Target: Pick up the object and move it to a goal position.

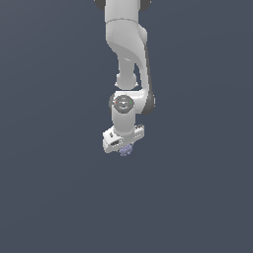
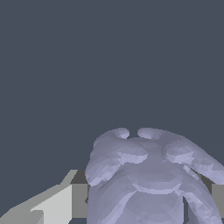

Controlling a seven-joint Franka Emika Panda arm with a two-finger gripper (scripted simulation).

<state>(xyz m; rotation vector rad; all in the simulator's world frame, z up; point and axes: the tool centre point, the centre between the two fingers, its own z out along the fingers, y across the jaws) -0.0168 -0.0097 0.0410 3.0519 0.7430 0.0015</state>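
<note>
The object [image 1: 126, 150] is a tiny pale lavender-grey lumpy thing. In the exterior view it sits right under the white gripper [image 1: 124, 147], at the end of the arm that hangs down from the top of the picture. In the wrist view the object [image 2: 148, 175] fills the space between the fingers [image 2: 52, 205], with a finger on each side of it. The gripper is shut on the object. The fingertips are hidden behind the gripper body in the exterior view.
The background is a plain dark blue-grey surface in both views. No other objects or edges show.
</note>
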